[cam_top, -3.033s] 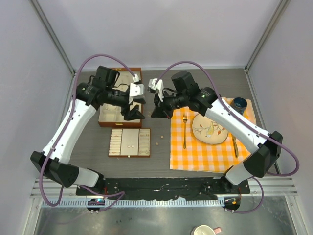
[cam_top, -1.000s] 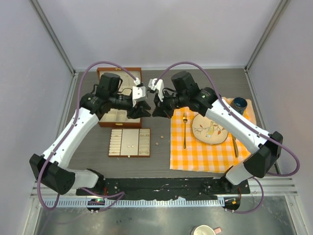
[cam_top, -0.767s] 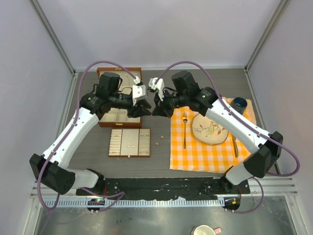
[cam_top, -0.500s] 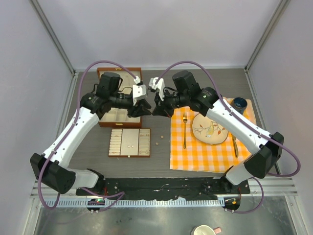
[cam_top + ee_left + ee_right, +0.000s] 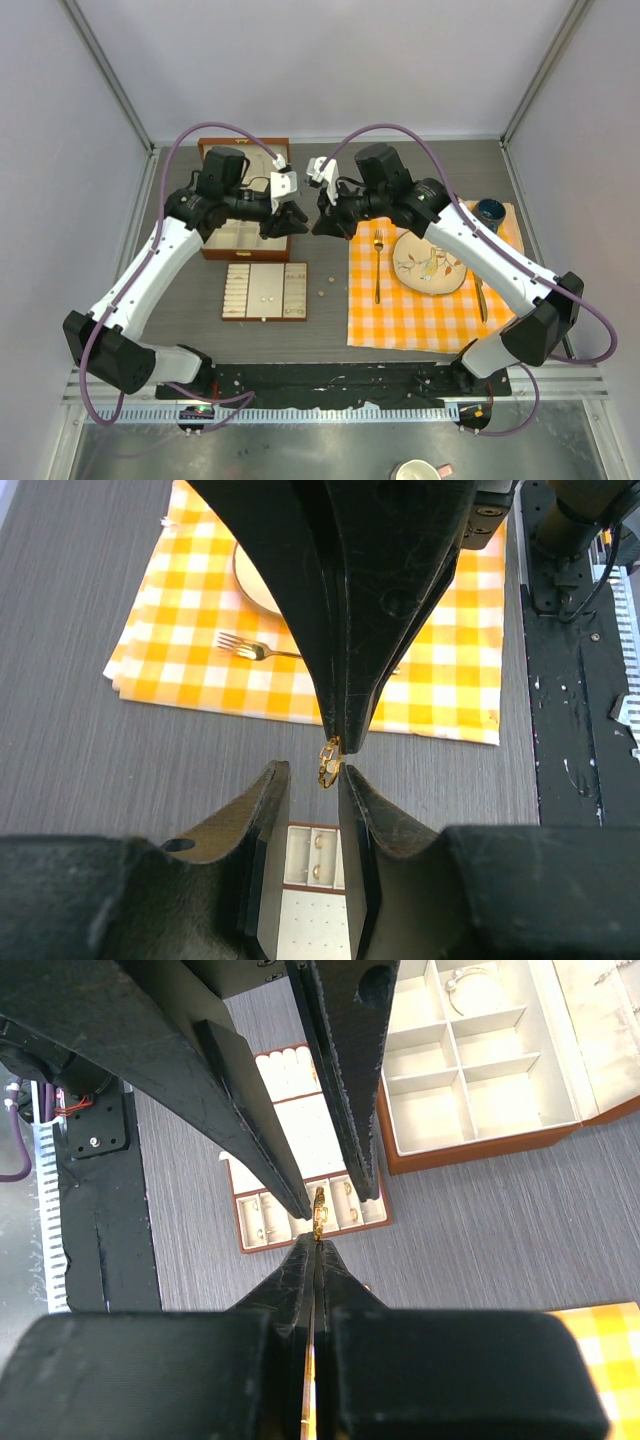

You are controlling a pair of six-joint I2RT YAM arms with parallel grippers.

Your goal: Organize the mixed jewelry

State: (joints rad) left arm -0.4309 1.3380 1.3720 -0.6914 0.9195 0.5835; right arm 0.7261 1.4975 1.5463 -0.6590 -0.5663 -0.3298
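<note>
Above the grey worktop (image 5: pixel 190 300), between the wooden box (image 5: pixel 226 243) and the checked cloth (image 5: pixel 420 310), the right claw (image 5: pixel 316 1245) is pinched tight on a gold jewelry piece (image 5: pixel 319 1206), held at its very tips. The left claw (image 5: pixel 313 771) stands parted with one finger on either side of that piece; whether either finger touches it cannot be told. A silver hoop bracelet (image 5: pixel 470 982) lies in one compartment of the box, and tiny studs (image 5: pixel 327 281) rest on the worktop just right of the flat tray (image 5: pixel 265 266)
</note>
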